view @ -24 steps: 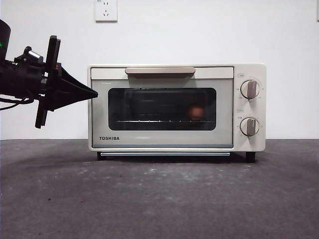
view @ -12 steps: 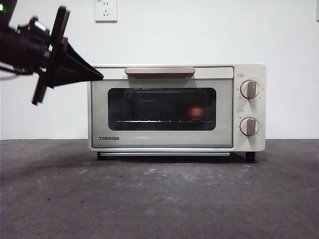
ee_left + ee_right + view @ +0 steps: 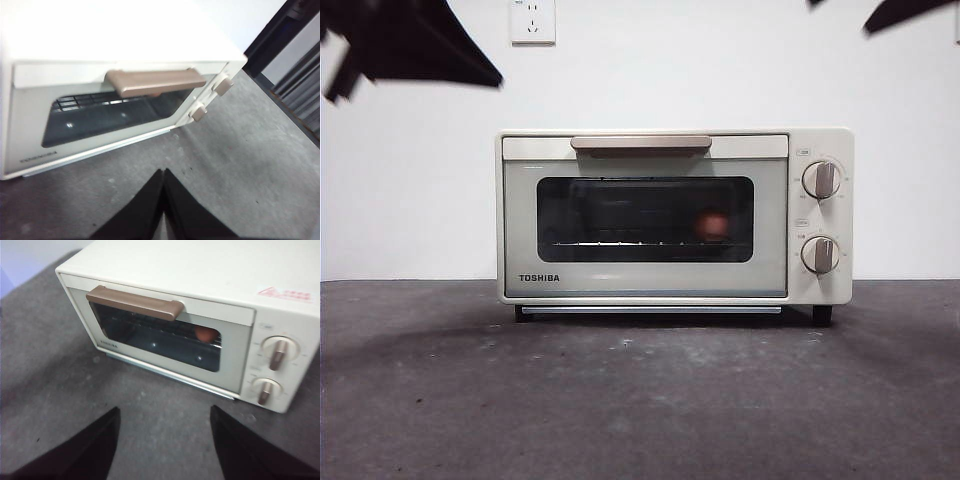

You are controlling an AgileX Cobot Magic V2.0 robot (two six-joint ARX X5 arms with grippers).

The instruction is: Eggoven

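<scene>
The egg (image 3: 713, 224) sits inside the toaster oven (image 3: 675, 215), on the wire rack toward the knob side, showing reddish-brown through the dark glass window (image 3: 645, 219); the right wrist view also catches it behind the glass. The door is shut flush, its tan handle (image 3: 640, 142) along the top edge, and the oven stands squarely on the grey desk (image 3: 640, 400). By the look of things the task is essentially done. The left gripper (image 3: 163, 172) hangs above and in front of the oven with its fingers pressed together and nothing between them. The right gripper (image 3: 165, 415) is likewise high above the desk, fingers spread wide and empty. In the front view both arms show only as dark shapes at the top corners, clear of the oven. Little can go wrong from here, I judge: the main hazard would be an arm swinging low and clipping the handle or the oven's top, which could jolt the light oven and roll the egg off its place on the rack. The two knobs (image 3: 820, 179) stand untouched, apart from both grippers.
</scene>
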